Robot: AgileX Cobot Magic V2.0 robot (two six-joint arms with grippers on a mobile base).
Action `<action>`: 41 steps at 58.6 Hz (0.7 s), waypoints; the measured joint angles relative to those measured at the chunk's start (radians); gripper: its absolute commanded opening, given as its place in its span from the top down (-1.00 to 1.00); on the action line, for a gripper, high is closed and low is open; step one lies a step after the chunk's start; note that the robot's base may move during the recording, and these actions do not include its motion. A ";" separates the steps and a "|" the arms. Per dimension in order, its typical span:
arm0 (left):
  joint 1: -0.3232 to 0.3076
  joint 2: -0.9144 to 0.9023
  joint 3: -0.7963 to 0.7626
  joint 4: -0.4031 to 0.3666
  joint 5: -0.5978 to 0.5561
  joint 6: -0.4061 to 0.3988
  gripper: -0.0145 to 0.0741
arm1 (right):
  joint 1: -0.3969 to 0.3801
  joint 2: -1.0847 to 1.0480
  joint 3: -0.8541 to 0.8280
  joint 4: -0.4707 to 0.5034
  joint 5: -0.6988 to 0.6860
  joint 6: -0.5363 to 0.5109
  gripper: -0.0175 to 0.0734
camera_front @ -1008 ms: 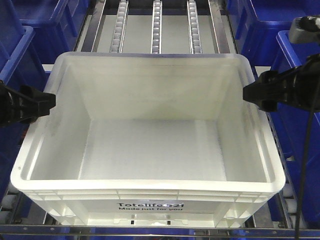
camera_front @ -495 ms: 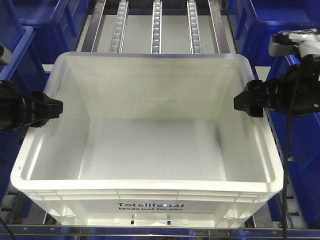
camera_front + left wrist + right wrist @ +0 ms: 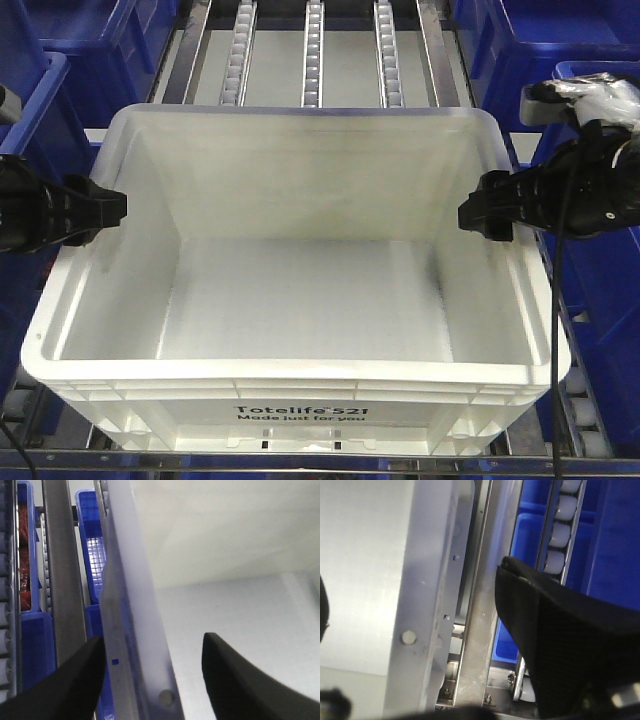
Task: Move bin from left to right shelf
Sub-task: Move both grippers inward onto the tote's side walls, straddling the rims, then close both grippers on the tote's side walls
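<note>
- The bin (image 3: pixel 300 300) is moulded in white, faintly translucent plastic, smooth, with a soft sheen.
- The shelf rails (image 3: pixel 440 50) are made of dull grey metal.
- The rollers (image 3: pixel 313 50) seem to be pale plastic, though they are blurred.
- The totes (image 3: pixel 560 40) are formed of glossy blue plastic.
- The right gripper (image 3: pixel 485 215) is faced in matt black, finely dimpled on its fingers (image 3: pixel 555 640).

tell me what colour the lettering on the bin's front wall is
Black lettering on the white bin; clearest in the exterior front-facing view.
</note>
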 measured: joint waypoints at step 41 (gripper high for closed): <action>0.000 0.039 0.000 -0.004 -0.008 0.000 -0.26 | 0.000 0.088 0.000 0.037 -0.008 -0.020 -0.66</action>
